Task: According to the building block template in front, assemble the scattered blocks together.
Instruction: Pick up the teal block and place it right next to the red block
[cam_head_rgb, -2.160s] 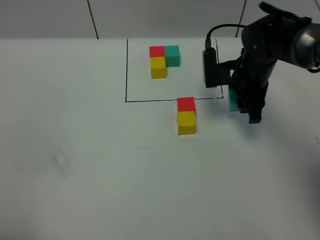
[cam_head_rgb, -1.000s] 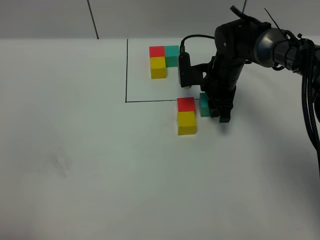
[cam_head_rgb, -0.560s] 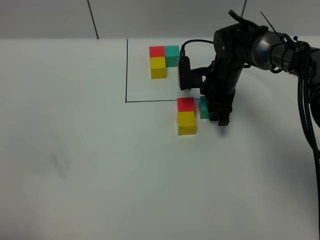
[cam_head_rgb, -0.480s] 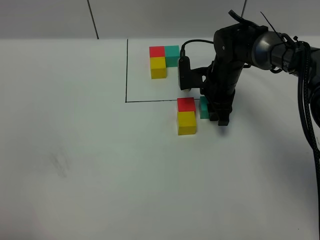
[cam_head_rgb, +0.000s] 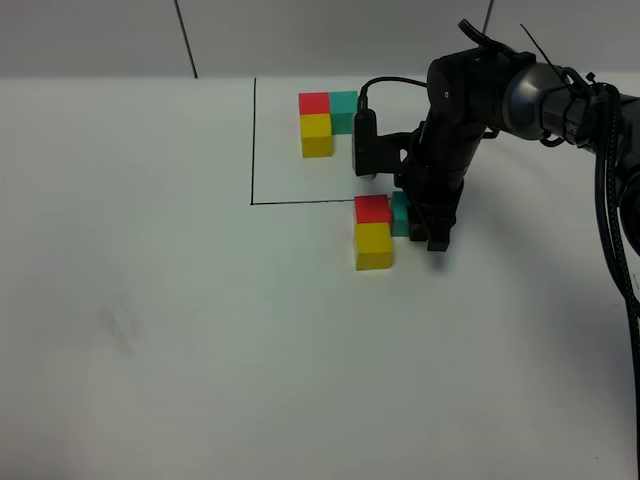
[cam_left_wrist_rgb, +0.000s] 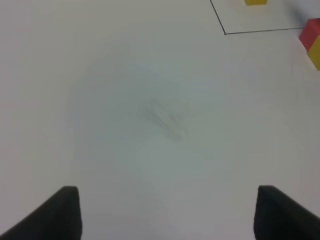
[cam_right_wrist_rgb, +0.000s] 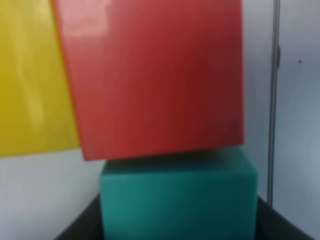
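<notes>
The template, an L of red (cam_head_rgb: 313, 102), teal (cam_head_rgb: 346, 108) and yellow (cam_head_rgb: 317, 135) cubes, sits inside the black-lined square at the back. The loose red cube (cam_head_rgb: 372, 209) and loose yellow cube (cam_head_rgb: 373, 246) lie joined just in front of the line. My right gripper (cam_head_rgb: 418, 226) is shut on the loose teal cube (cam_head_rgb: 399, 214) and holds it against the red cube's right side. In the right wrist view the teal cube (cam_right_wrist_rgb: 177, 195) touches the red cube (cam_right_wrist_rgb: 155, 75), with the yellow cube (cam_right_wrist_rgb: 30, 75) beside the red one. My left gripper (cam_left_wrist_rgb: 170, 220) is open and empty over bare table.
A black line (cam_head_rgb: 252, 140) marks the square around the template. The right arm's cable (cam_head_rgb: 385, 82) loops above the cubes. The left wrist view shows the loose red cube (cam_left_wrist_rgb: 311, 33) and yellow cube (cam_left_wrist_rgb: 316, 52) at its edge. The white table stretches wide in front and to the left.
My right gripper carried the teal cube leftward from the right side of the table and lowered it against the red cube's right side. The red and yellow cubes have not moved.
</notes>
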